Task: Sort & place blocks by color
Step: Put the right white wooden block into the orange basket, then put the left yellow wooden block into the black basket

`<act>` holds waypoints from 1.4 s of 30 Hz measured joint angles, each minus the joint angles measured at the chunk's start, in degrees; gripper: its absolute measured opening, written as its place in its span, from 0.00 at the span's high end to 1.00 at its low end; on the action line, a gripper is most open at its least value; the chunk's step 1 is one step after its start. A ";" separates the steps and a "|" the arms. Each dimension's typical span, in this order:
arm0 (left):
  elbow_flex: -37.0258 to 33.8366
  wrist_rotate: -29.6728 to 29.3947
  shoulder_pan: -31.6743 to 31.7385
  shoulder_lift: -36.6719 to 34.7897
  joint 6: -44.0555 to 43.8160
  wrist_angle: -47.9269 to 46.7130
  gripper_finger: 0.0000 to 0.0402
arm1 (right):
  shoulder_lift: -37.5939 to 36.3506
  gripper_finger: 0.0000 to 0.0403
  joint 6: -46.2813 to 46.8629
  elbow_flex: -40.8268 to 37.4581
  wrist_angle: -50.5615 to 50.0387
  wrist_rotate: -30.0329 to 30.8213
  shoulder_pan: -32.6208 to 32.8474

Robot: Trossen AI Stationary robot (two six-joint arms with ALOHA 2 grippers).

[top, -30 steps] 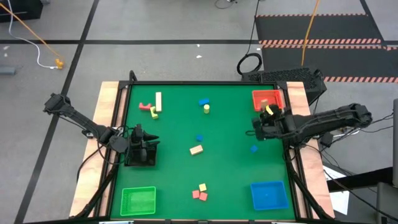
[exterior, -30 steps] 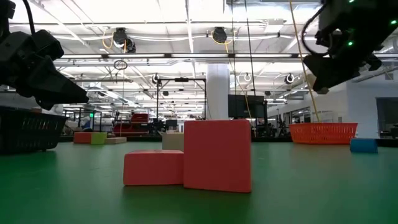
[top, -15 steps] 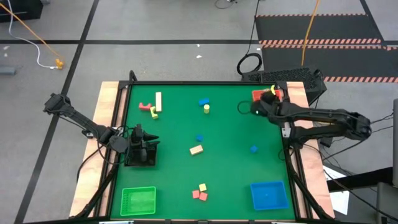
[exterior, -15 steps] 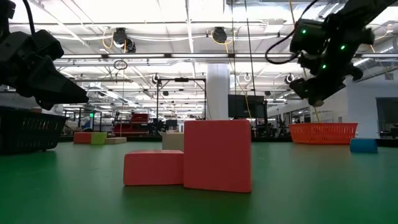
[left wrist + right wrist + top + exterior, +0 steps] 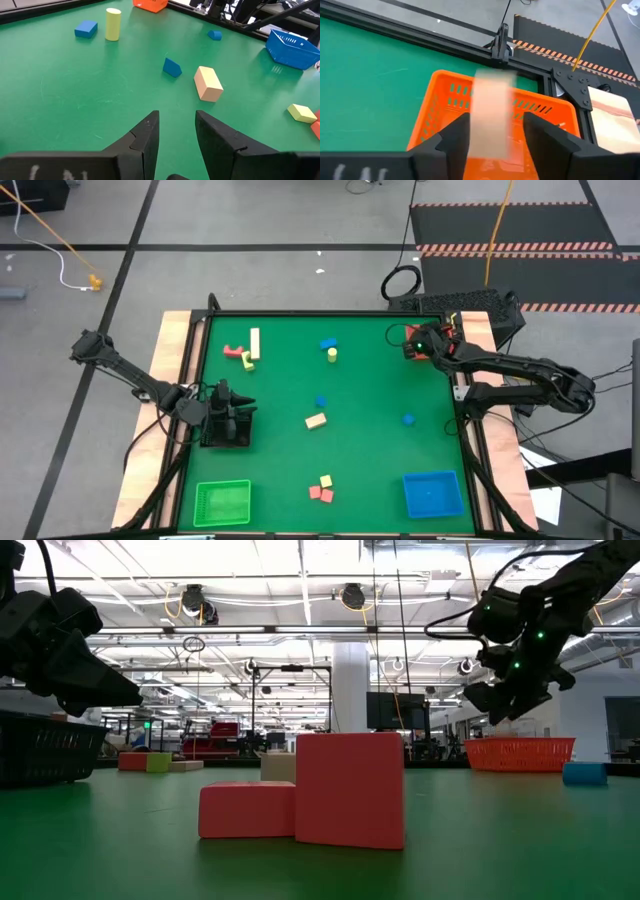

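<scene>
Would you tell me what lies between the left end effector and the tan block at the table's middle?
Only bare green mat. In the left wrist view, nothing sits between the left end effector and the tan block; a blue block lies beside it.

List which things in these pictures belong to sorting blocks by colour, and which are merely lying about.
Belonging to the job:
- loose blocks, such as the tan block, yellow cylinder and red blocks
- green tray, blue tray, orange tray
- right tool over the orange tray; idle left tool

Lying about:
- coiled black cable
- yellow cord on the floor
</scene>
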 joint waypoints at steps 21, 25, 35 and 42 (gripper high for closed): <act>0.00 -0.06 0.50 0.00 7.20 10.64 0.68 | -11.71 0.30 -5.08 0.00 1.75 -9.15 1.91; 0.00 -3.41 2.18 0.00 11.33 21.14 0.68 | -13.86 0.30 -5.04 0.00 5.05 -11.15 2.99; 0.59 -2.89 9.54 0.00 21.78 34.11 0.68 | -14.56 0.30 -5.45 0.00 17.00 -22.08 4.46; 7.51 -2.62 15.85 3.21 15.16 22.01 0.68 | -14.53 0.30 -5.27 0.00 18.69 -22.47 5.26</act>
